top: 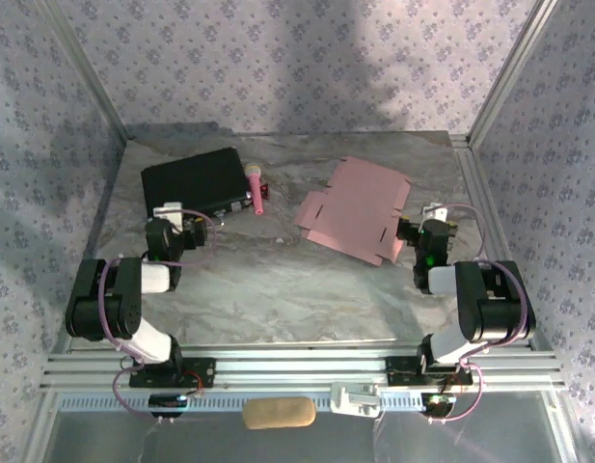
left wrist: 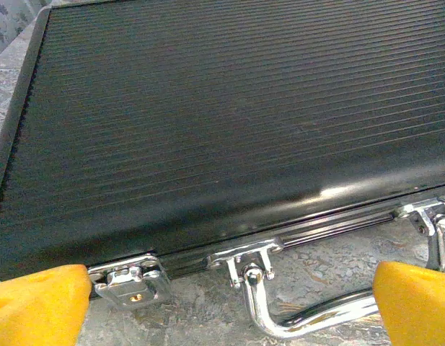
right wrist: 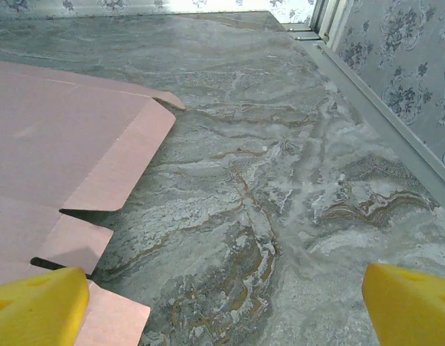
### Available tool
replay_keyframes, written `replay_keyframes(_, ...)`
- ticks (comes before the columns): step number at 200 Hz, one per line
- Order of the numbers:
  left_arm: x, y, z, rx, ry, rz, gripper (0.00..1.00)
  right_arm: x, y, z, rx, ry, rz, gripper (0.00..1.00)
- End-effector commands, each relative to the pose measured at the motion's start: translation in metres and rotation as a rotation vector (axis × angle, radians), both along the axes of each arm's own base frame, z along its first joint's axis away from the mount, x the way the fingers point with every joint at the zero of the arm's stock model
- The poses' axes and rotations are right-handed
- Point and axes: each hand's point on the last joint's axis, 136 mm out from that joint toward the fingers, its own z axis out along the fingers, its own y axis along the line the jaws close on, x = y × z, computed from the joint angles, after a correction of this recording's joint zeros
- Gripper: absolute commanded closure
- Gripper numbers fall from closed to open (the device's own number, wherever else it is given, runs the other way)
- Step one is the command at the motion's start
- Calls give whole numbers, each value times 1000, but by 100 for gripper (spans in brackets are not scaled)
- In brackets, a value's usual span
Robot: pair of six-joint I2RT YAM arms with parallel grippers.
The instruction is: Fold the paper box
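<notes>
The paper box [top: 355, 208] lies flat and unfolded on the marble table, a pale pink sheet with die-cut flaps, right of centre. In the right wrist view its flaps [right wrist: 78, 158] fill the left side. My right gripper [top: 419, 230] sits at the sheet's near right corner, open, with bare table between its yellow fingertips [right wrist: 39, 303]. My left gripper [top: 186, 224] is open at the near edge of the black case, touching nothing; its yellow fingertips [left wrist: 34, 299] frame the case's latch and handle.
A black ribbed case [top: 194, 180] with chrome latch [left wrist: 132, 280] and handle [left wrist: 309, 317] lies at the back left. A pink microphone [top: 256, 185] rests beside it. Metal frame rails [top: 475, 183] and wallpapered walls border the table.
</notes>
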Motion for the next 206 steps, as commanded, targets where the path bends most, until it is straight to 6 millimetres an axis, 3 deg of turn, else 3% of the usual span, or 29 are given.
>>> replay_keyframes(1,8,-3,11,1,-31,-23,0,2,-2,2,-22,-2,-10,1)
replay_keyframes(155,5,-7,12,4,-44,-40,0,2,-2,4,-24,-3,-16,1)
replay_keyframes(185,-8,-14,25,62,-124,-33,0,-4,-4,19,-44,-4,-37,1)
replay_keyframes(206,-17,-20,51,103,-116,-27,0,-10,4,54,-79,-46,-30,1)
